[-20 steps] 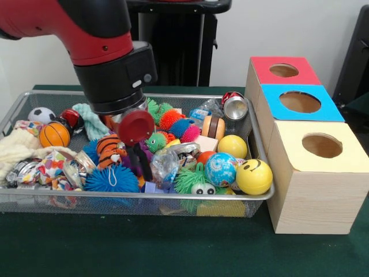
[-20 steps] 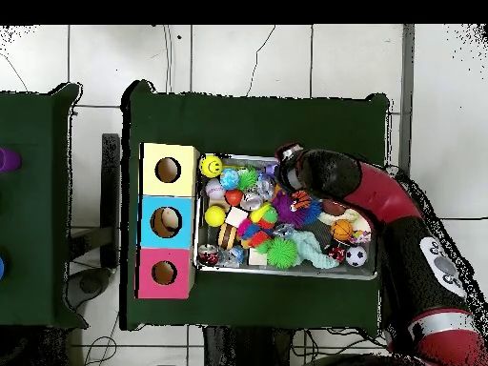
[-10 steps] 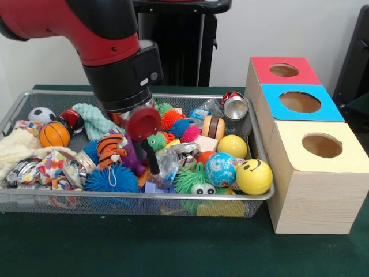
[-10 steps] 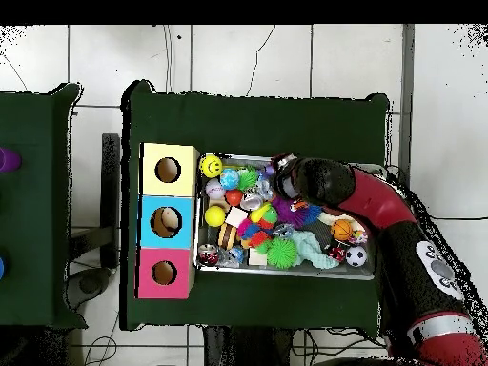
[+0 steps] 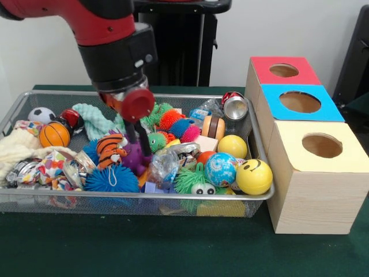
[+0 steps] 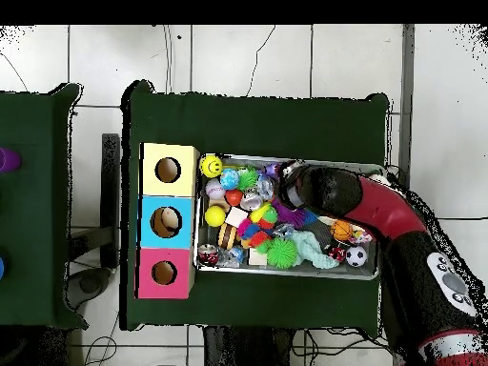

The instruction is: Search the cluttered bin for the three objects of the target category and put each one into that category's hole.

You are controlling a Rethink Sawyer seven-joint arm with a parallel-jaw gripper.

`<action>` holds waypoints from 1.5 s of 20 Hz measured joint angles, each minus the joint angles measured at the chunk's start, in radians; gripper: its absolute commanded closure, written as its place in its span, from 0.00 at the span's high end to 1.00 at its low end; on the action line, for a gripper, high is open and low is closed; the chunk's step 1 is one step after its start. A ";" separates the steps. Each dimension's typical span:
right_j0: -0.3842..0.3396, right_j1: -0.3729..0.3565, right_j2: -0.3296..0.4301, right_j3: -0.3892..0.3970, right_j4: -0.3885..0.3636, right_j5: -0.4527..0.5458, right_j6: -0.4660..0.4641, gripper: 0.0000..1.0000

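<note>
Three holes point(image 5: 322, 145) wait in the boxes at right; your claw point(image 5: 136, 135) hangs low over the bin point(image 5: 173, 199) middle by the purple toy point(image 5: 136, 161), its spread I cannot tell, so probing seems likely.

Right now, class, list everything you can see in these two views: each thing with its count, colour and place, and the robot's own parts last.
Wire bin: one, silver mesh, on the green table, beside the boxes.
Boxes with holes: three in a row; red farthest, blue in the middle, yellow nearest.
Smiley ball: one, yellow, bin's near corner by the boxes.
Plain ball: one, yellow, behind the smiley ball.
Patterned ball: one, blue, beside the smiley ball.
Basketball: one, orange, bin's far end from the boxes.
Soccer ball: one, black and white, behind the basketball.
Spiky ball: one, blue, at the front wall.
Tiger toy: one, orange striped, mid-bin.
Arm: one, red and black, above the bin.
Gripper: one, black, lowered among the toys.
</note>
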 measured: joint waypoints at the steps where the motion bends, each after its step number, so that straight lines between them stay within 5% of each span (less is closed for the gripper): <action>1: -0.007 -0.007 0.000 0.006 -0.002 0.001 0.000 1.00; 14: -0.160 -0.059 0.000 0.025 -0.070 0.076 -0.003 1.00; 30: -0.104 0.025 0.002 0.039 -0.172 -0.064 -0.003 1.00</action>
